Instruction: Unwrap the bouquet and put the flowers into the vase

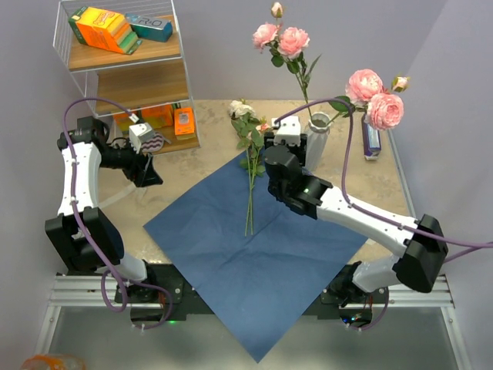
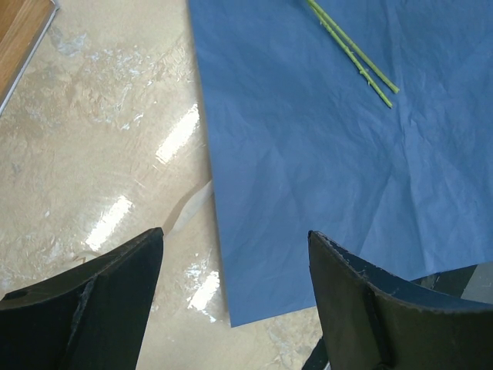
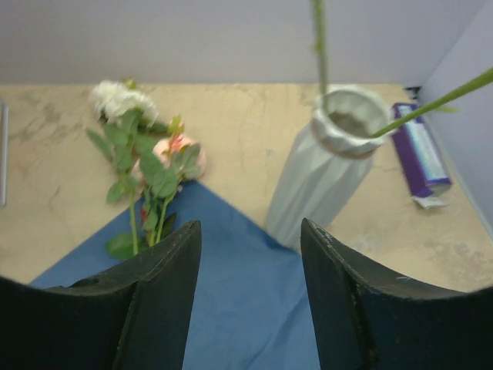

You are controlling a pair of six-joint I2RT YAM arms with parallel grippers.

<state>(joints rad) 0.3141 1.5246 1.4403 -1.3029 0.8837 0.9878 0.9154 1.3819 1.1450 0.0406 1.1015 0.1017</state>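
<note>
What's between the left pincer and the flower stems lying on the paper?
From the left pincer: bare tabletop, then blue paper up to the flower stems, nothing else. The left wrist view shows it.

the paper (image 1: 254,247) left of the vase (image 1: 316,142) is plain dark blue, faintly creased. the vase is whitish grey with upright ribs. the roses (image 1: 370,96) in it are pink on green stems. the flowers (image 1: 249,154) lying left of the vase have cream and peach-pink heads with green leaves. the table (image 1: 208,162) is marbled beige. right of the vase lies a purple box (image 1: 370,142). the left claw (image 2: 235,235) and right claw (image 3: 250,225) are black.
</note>
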